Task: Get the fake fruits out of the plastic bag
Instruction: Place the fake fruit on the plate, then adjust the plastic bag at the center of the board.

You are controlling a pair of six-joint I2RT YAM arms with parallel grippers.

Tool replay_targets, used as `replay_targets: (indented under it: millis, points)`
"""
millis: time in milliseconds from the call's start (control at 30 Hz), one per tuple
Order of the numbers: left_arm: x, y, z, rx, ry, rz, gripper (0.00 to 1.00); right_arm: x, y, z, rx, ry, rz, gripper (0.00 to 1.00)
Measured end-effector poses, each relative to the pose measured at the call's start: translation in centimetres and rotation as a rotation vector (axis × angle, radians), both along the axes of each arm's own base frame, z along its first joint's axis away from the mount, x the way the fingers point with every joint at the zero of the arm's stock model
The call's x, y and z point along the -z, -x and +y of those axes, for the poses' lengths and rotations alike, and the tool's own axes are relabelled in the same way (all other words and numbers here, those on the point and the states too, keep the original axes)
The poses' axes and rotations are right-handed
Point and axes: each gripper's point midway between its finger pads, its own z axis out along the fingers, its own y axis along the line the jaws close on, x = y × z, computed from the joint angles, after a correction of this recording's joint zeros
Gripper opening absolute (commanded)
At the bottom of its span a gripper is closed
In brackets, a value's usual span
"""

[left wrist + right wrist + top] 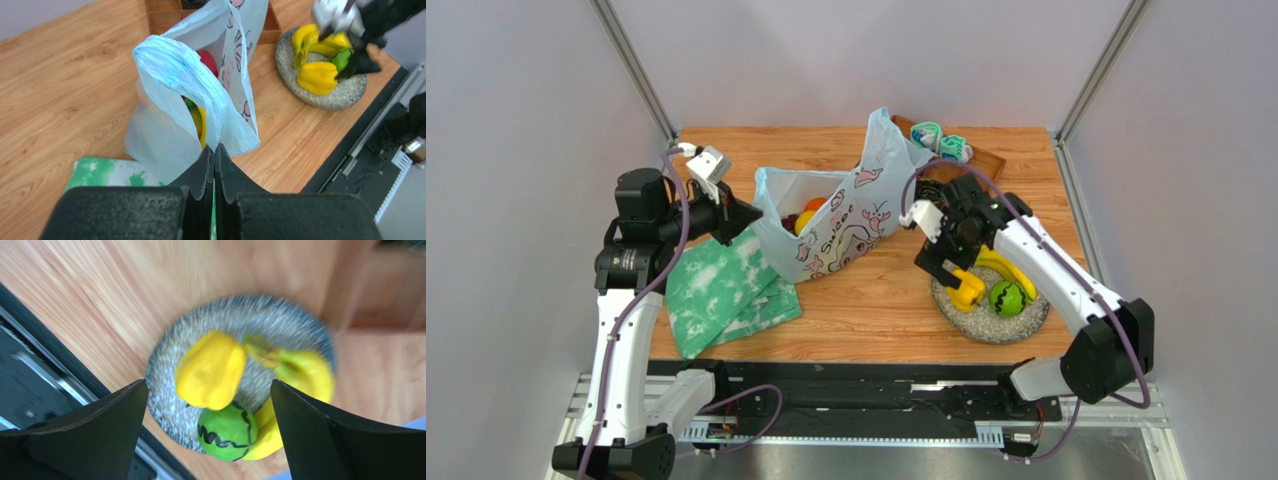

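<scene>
**Plastic bag**: stands at the middle of the table, between the two arms. Mouth open upward, one handle raised toward the back, cartoon prints facing the near edge. Left base touches the green-and-white cloth.

**Bag contents:** red fruit near the top of the opening, yellow-green fruit lower down. Orange fruit visible from above. Remainder hidden by the film.

**Left gripper**: positioned at the bag's left rim. Fingers pressed together, pinching the pale-blue film where the near handle runs down to the tips.

**Right gripper**: hangs over the plate, jaws spread wide, one on either side of the yellow pepper as seen from the wrist. Height above the pepper not determinable; wrist view slightly blurred.

**Plate:** speckled grey, at the near right of the table, apart from the bag. Carries the yellow pepper, a green fruit with a black zigzag line, and a banana bunch. Pepper and green fruit touching; banana bunch curved along the far side of both.

**Wooden tray**: at the back edge, behind the bag, partly covered by the raised handle. Holds teal items too small to identify.
</scene>
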Motion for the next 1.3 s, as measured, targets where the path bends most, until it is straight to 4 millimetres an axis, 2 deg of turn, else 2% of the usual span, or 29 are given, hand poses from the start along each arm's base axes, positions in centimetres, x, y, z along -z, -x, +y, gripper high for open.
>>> replay_targets:
  millis: [67,133,233,267,333,400,467,533,567,600,667,700,767,867,967,1100,1200,1233,1267,1300]
  points:
    - [0.9,0.8,-0.1,0.028,-0.016,0.014,0.0,-4.7,-1.0,2.1,-0.004,-0.121,-0.065,1.0]
    - [1.9,1.8,-0.3,0.053,-0.027,0.03,0.0,-11.4,-2.1,4.6,-0.012,-0.294,-0.184,1.0]
    - [3.6,3.4,-0.5,0.078,-0.02,0.077,0.0,-20.6,-2.0,7.8,-0.034,-0.541,-0.336,0.95]
    - [4.2,4.0,-0.7,0.086,-0.01,0.095,0.0,-23.1,-1.5,9.0,-0.053,-0.616,-0.368,0.91]
    - [5.0,4.8,-0.9,0.092,0.013,0.127,0.0,-26.1,-0.6,11.5,-0.095,-0.718,-0.382,0.85]
    - [5.7,5.4,-1.1,0.092,0.034,0.158,0.0,-27.4,0.3,14.7,-0.162,-0.786,-0.357,0.78]
    - [5.9,5.7,-1.3,0.089,0.053,0.178,0.0,-26.2,0.8,18.4,-0.221,-0.791,-0.307,0.7]
    - [5.8,5.8,-1.3,0.086,0.064,0.185,0.0,-23.6,0.4,21.6,-0.245,-0.754,-0.248,0.64]
    - [5.7,5.9,-1.4,0.084,0.071,0.189,0.0,-21.3,-0.2,23.5,-0.245,-0.719,-0.204,0.6]
    - [5.6,6.0,-1.4,0.082,0.075,0.191,0.0,-19.6,-0.6,24.7,-0.241,-0.696,-0.172,0.58]
    - [5.4,6.2,-1.4,0.074,0.082,0.187,0.0,-15.0,-1.9,27.2,-0.205,-0.623,-0.094,0.51]
    - [5.2,6.4,-1.4,0.072,0.084,0.181,0.0,-12.9,-2.7,27.9,-0.18,-0.589,-0.066,0.5]
    - [5.0,6.5,-1.3,0.067,0.083,0.169,0.0,-10.0,-4.4,28.8,-0.13,-0.537,-0.043,0.47]
    - [5.0,6.5,-1.0,0.042,0.074,0.164,0.0,-8.3,-6.2,28.9,-0.075,-0.492,-0.064,0.42]
    - [5.6,5.9,-0.3,-0.015,0.052,0.178,0.0,-7.2,-5.8,27.6,-0.027,-0.471,-0.072,0.47]
    - [5.9,5.2,0.5,-0.072,0.03,0.19,0.0,-4.1,-0.2,22.5,0.002,-0.375,0.007,0.61]
    - [5.9,4.7,0.7,-0.093,0.027,0.202,0.01,-3.5,3.5,21.2,-0.028,-0.345,0.028,0.68]
    - [6.0,4.5,0.7,-0.094,0.027,0.207,0.09,-3.7,4.3,21.3,-0.045,-0.344,0.023,0.71]
    - [6.0,4.5,0.7,-0.094,0.027,0.21,0.28,-3.9,4.7,21.5,-0.058,-0.347,0.017,0.72]
    - [6.1,4.4,0.7,-0.093,0.027,0.214,0.35,-4.1,4.7,21.8,-0.065,-0.351,0.004,0.75]
